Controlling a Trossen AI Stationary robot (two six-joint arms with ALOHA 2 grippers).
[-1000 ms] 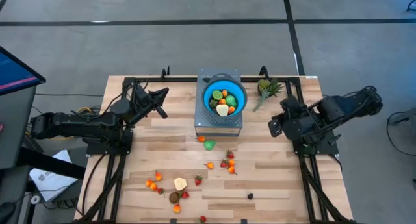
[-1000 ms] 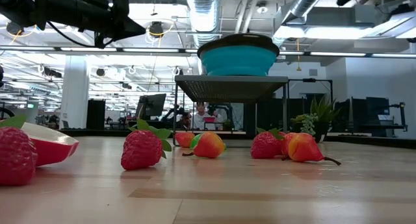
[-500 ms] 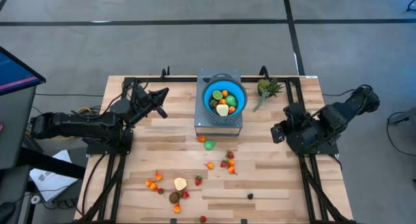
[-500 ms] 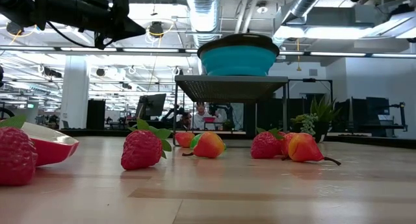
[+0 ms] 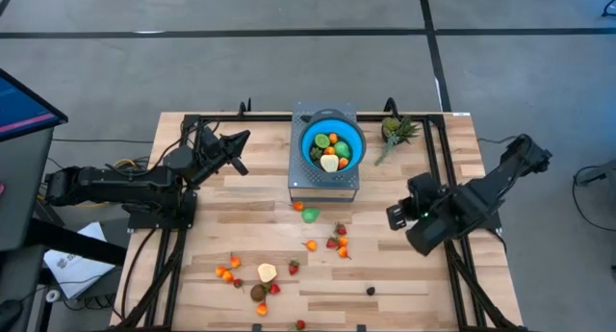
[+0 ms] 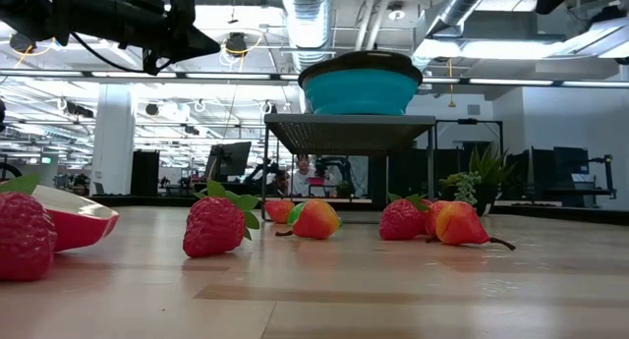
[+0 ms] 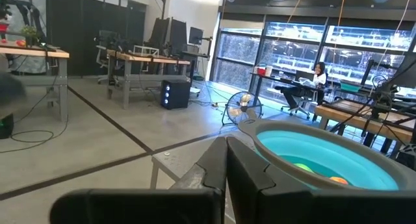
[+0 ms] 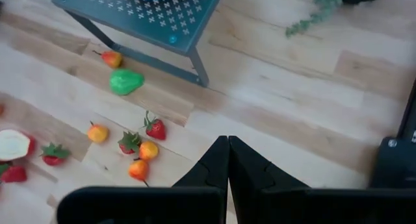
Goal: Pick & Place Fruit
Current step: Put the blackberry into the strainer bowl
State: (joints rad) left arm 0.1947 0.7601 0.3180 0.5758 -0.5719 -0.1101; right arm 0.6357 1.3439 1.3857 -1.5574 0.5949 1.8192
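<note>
In the high view, the right claw (image 5: 397, 217) was closed and empty, poised above the counter (image 5: 404, 274) just right of the loose fruit (image 5: 337, 242); the left claw (image 5: 238, 144) waited closed beside the blue bowl (image 5: 332, 144), which already held several pieces. The step in hand was judged to be the approach for another pick. In the low view, strawberries (image 6: 214, 226) and peaches (image 6: 314, 219) lay before the raised stand (image 6: 349, 133). In the right wrist view, the shut fingers (image 8: 218, 165) pointed at bare wood to the right of the small cluster (image 8: 140, 149). The next move would require opening the claw and descending over one piece.
</note>
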